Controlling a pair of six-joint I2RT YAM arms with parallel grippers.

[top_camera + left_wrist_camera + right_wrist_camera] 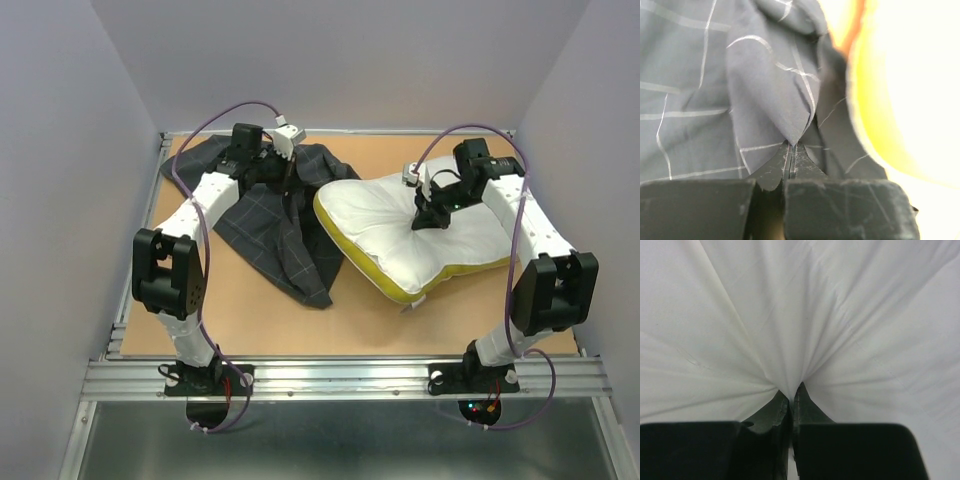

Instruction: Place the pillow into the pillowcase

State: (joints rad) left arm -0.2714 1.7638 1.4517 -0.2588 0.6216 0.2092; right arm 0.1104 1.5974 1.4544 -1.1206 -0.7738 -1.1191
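- Your left gripper (791, 146) is pinched tight on a fold of the dark checked pillowcase (268, 228), which lies crumpled at ten o'clock on the table (400, 325).
- Your right gripper (790, 390) is clamped on the white face of the pillow (390, 225), which lies at two o'clock with its yellow edge touching the pillowcase.

The left arm (205, 195) and right arm (535, 225) have hard white links between boxy black joint housings (168, 272). A purple cable (245, 103) loops along each, and the scuffed black jaws taper to points.
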